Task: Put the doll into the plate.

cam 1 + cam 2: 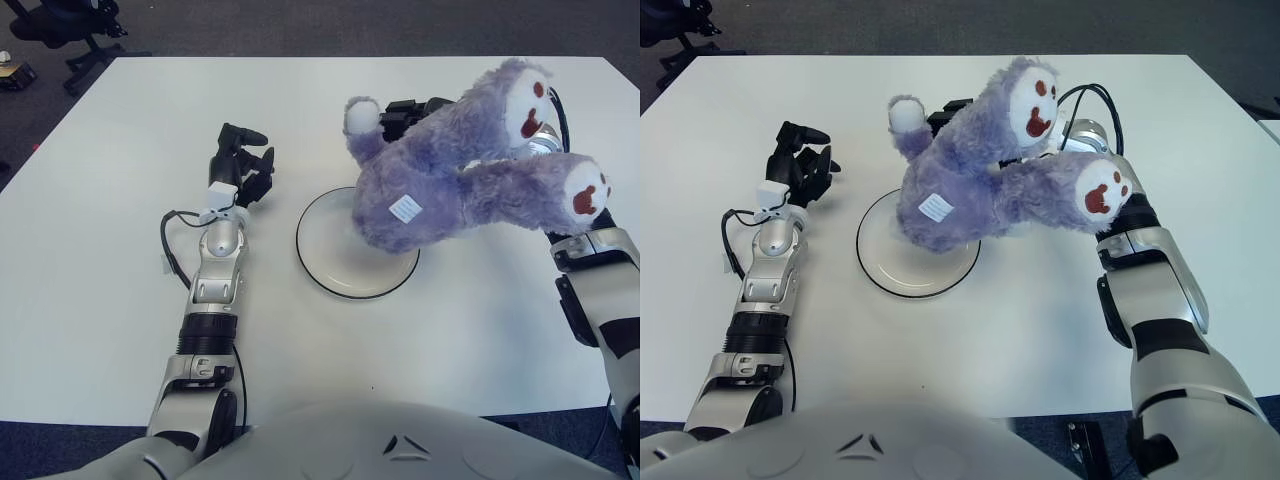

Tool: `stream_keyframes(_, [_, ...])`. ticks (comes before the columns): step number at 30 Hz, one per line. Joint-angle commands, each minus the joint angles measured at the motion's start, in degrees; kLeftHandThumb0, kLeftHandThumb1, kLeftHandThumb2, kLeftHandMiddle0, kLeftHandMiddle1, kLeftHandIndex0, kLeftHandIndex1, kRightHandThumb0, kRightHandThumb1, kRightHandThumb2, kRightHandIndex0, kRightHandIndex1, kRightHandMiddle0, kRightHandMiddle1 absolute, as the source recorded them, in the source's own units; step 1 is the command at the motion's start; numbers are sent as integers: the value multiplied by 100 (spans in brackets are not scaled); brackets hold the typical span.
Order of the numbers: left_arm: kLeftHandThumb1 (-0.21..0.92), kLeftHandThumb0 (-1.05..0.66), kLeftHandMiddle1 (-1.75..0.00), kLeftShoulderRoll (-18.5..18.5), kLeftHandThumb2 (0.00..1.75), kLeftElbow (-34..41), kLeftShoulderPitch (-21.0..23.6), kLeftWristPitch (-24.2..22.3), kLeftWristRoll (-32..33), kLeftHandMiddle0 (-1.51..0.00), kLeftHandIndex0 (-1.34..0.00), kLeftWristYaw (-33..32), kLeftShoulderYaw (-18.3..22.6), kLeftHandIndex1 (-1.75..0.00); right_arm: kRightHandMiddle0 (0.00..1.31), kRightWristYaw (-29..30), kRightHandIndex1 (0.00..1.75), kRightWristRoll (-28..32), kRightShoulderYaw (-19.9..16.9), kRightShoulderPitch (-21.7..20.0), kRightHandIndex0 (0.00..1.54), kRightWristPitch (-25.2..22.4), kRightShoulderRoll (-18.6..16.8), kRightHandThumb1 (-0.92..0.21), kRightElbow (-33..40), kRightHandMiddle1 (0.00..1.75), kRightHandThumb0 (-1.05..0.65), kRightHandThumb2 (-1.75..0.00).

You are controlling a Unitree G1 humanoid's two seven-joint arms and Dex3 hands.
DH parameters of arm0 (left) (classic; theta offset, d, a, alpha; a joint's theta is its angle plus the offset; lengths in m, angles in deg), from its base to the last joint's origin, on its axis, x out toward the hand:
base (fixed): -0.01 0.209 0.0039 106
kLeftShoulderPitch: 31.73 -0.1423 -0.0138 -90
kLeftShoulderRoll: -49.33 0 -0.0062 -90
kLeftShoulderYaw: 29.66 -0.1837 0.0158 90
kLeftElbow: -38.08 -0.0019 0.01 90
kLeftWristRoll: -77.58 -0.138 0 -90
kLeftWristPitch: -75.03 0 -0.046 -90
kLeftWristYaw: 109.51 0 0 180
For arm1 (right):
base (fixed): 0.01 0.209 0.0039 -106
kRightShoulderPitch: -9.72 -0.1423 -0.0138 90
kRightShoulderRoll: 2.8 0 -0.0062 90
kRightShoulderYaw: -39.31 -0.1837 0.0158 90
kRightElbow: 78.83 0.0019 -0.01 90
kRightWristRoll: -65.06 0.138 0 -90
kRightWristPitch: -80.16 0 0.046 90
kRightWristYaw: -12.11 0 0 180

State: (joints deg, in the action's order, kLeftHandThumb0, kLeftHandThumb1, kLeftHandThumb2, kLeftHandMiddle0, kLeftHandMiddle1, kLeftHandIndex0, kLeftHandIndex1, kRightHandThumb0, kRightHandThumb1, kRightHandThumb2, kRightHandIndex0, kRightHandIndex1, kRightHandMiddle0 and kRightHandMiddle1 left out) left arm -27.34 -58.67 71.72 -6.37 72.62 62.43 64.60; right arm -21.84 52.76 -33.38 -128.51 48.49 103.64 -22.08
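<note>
While the doll [440, 180] hung over the right half of the plate [335, 275], the job stood somewhere past its middle but not yet finished. My right robot hand [405, 112] was mostly buried behind the purple plush at the far side of the doll; dark fingers [392, 108] showed beside the doll's white-tipped limb, and since the doll was carried clear of the worktop [120, 260], I judged that this robot hand was closed on it, though the grip itself was hidden from me. The doll lay tilted, its bulky body with the white tag low above the plate's right rim, its two legs with the red-marked soles sticking out to the right, past the plate and over my right forearm. Whether its underside already touched the plate I could not tell.

My left robot hand [245, 165] showed to the left of the plate, apart from it, fingers loosely curled and holding nothing.

What was done, as I judged it: the doll was picked up and brought over the plate. What was left: lowering it so that the body settled inside the rim, shifting it somewhat left to centre it, then letting go and drawing my right arm away.
</note>
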Motion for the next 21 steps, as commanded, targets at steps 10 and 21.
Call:
stream_keyframes(10, [92, -35, -160, 25, 47, -65, 110, 22, -29, -62, -25, -24, -42, -170, 30, -509, 171, 162, -51, 144, 48, -533, 289, -49, 689, 174, 0, -111])
stream_keyframes(21, [92, -35, -160, 34, 47, -77, 122, 20, -71, -63, -25, -55, -67, -170, 28, -910, 163, 402, -26, 214, 46, -875, 368, -67, 1008, 161, 0, -79])
